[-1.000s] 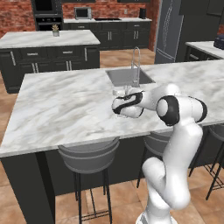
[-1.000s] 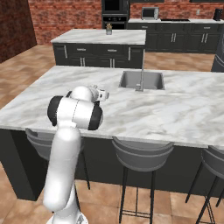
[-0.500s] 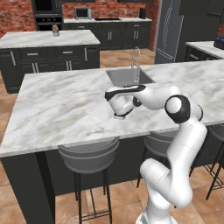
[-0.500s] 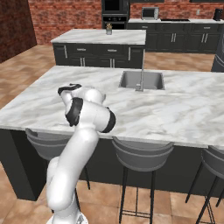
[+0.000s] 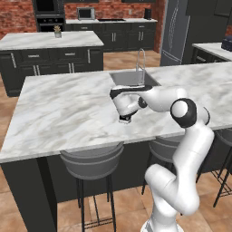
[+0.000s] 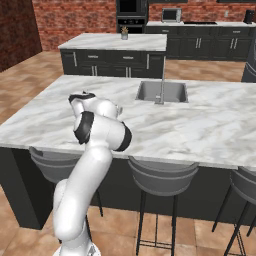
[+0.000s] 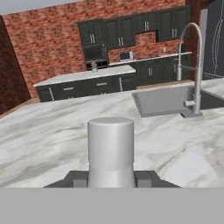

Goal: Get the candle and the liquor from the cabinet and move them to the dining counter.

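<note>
Dining counter (image 5: 68,113), the long white grey-veined marble island top on a dark base: the white arm is reached out over it, so transport of one item is basically done.

Inset steel sink (image 5: 131,78) with its arched faucet (image 5: 141,63) sits toward the counter's far edge. The work is happening on the near side of it, between the sink's near-left corner and the stool-side edge.

Liquor (image 7: 110,148): round pale grey-white bottle, upright in the hand view, dead centre, marble close underneath.

Gripper (image 5: 124,117): jaws are clamped on the pale bottle itself, dark tips either side. Can't tell whether the base is resting on the marble or just above it.

My read on status:
- liquor out of the cabinet and at the counter, not yet released
- left: set it down, let go, back off
- the candle half looks still open to me, and I can't confirm where the candle is from here
</note>
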